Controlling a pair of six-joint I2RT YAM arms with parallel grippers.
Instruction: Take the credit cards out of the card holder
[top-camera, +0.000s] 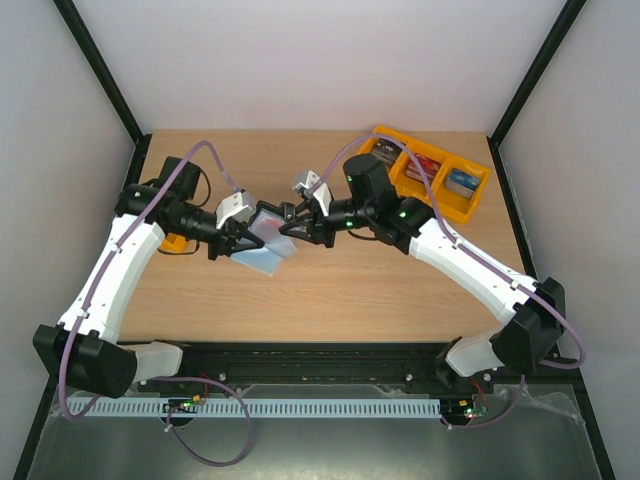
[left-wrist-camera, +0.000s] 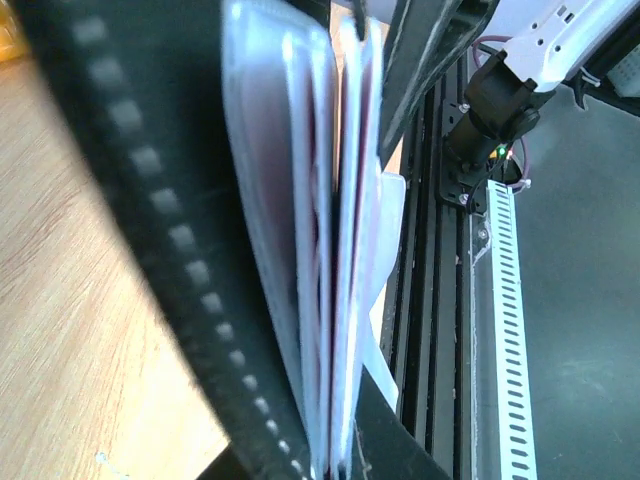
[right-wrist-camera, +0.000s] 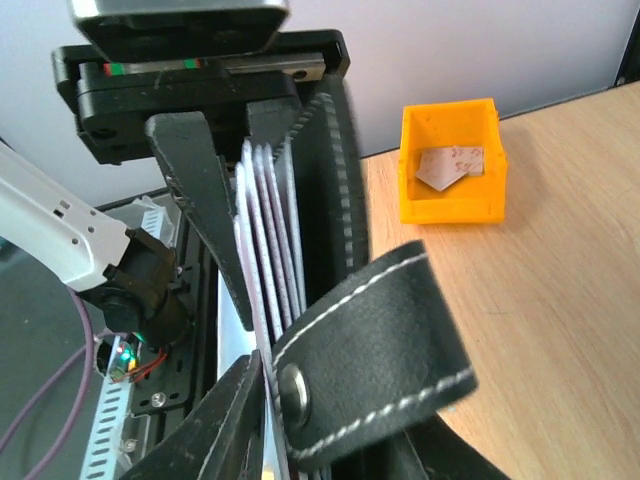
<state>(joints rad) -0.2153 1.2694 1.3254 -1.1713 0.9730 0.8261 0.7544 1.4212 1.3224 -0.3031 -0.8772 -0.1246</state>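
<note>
Up above mid-counter (top-camera: 400, 290), my left hand (top-camera: 236, 241) is clamped on the card holder (top-camera: 268, 248); my right hand (top-camera: 296, 227) straddles its other edge, can't tell if it's gripping.

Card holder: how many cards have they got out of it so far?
Two cards lie in the orange bin, so that much looks done. The left gripper and right gripper hold the open card holder above the table. Pinkish cards show in its pockets, so most is left.
</note>
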